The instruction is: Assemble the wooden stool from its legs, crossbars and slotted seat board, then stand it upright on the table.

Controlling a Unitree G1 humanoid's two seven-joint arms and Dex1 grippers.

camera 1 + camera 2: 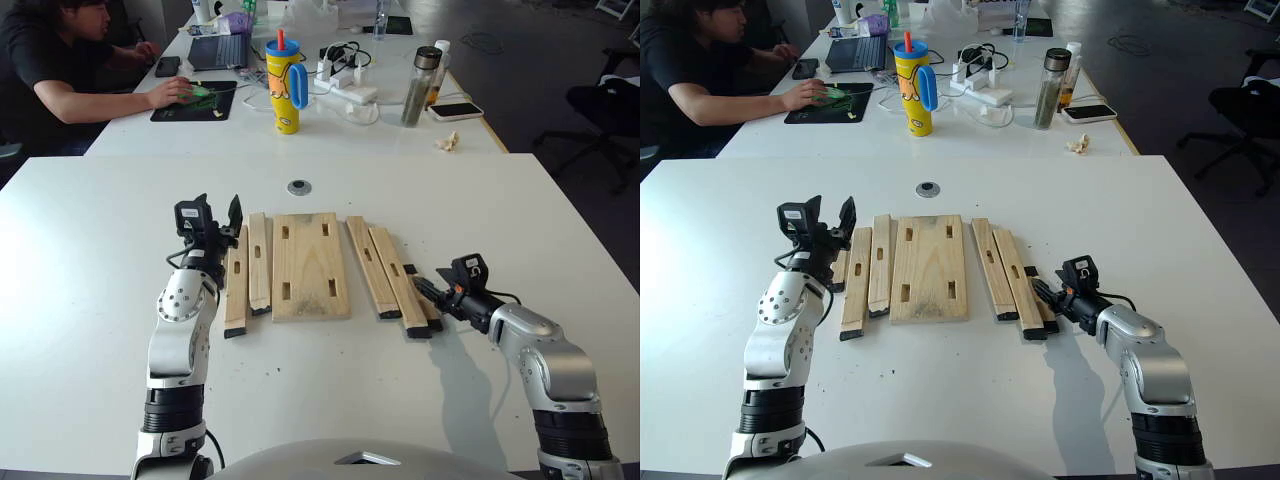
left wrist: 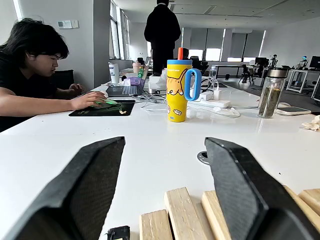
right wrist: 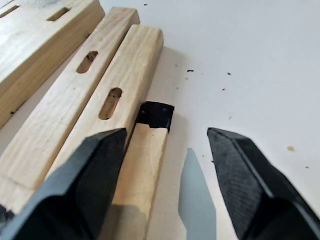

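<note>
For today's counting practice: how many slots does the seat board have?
4 slots in the board: far left, far right, near left, near right. None seems hidden.

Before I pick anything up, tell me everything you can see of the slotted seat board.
The slotted seat board is a pale rectangular slab, light wood by its grain, and the widest piece in the row. Four short slots are cut near its corners. It lies flat and unassembled on the white table, long side running away from the robot. The left neighbour piece sits close against it, contact unclear; the right neighbour piece lies slightly apart. The left pincer and right pincer are clear of it.
</note>
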